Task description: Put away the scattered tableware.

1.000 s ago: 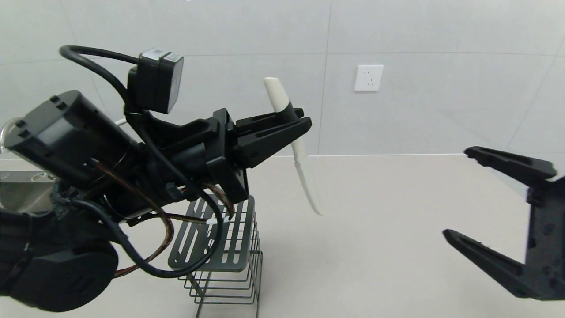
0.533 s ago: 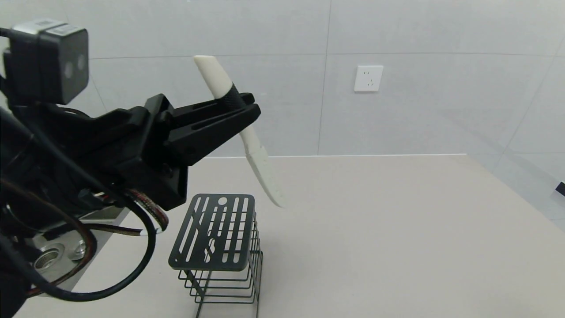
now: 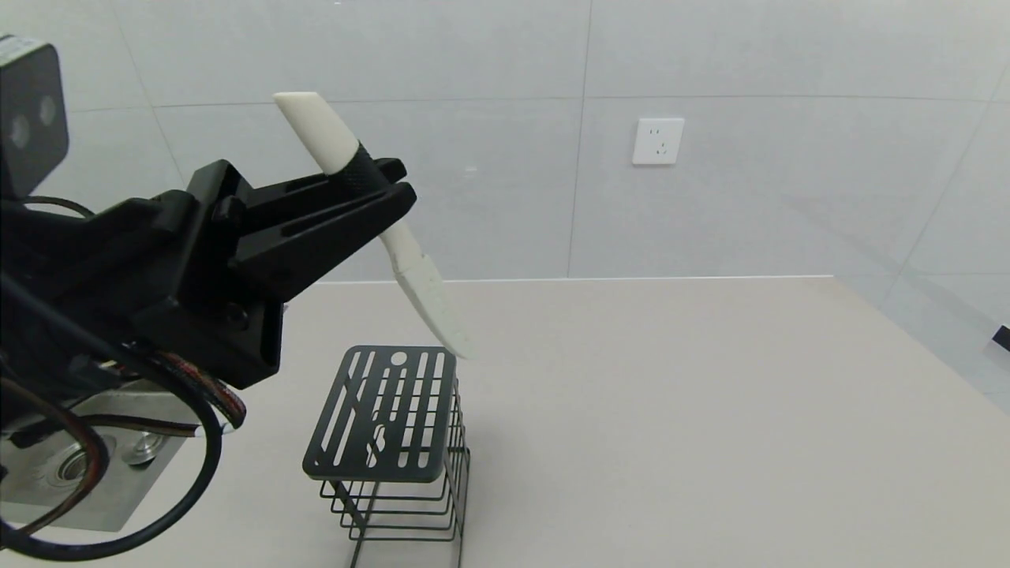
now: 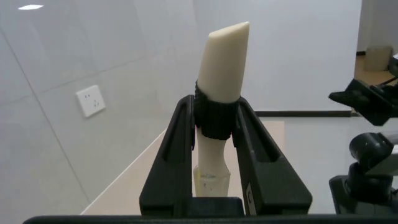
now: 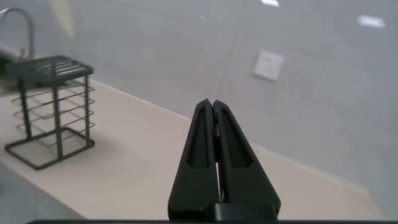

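Your counter [image 3: 671,410] is carrying 1 black wire rack [image 3: 385,410]. Your left gripper [image 3: 388,183] is squeezing the white knife [image 3: 430,308] (tip tilting down) in the air near it. Your right gripper [image 5: 213,106] is pressing its fingers [image 5: 200,140] together.

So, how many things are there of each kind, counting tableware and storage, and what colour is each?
Knife, white with a black grip, held in the left gripper: 1
Wire holder, black, on the counter: 1
Total: 2

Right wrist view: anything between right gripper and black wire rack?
Nothing: bare beige countertop separates right gripper and black wire rack, in right wrist view.
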